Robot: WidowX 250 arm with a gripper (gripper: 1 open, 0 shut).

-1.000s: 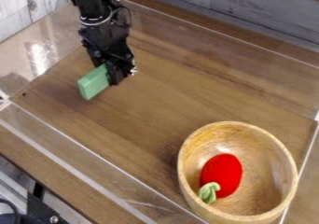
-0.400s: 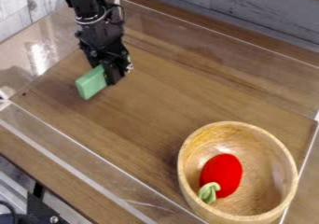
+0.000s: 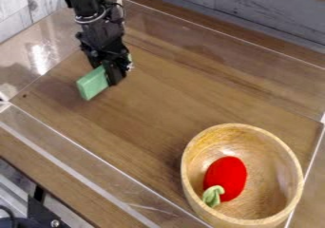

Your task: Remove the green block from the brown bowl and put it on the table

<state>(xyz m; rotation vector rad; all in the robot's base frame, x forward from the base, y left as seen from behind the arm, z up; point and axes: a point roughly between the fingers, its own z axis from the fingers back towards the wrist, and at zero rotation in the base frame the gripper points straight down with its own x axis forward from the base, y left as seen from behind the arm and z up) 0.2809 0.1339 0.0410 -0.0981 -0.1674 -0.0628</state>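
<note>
Green block [image 3: 93, 82] pinched by gripper [image 3: 112, 76] (no legible writing).

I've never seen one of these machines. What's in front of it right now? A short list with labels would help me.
surface: wooden table with low clear walls
robot hand: pointing down at the far left, shut on the green block
green block: tilted, low over the table, well outside the bowl
bowl: near right corner
inside bowl: red toy fruit with a green stem
</note>
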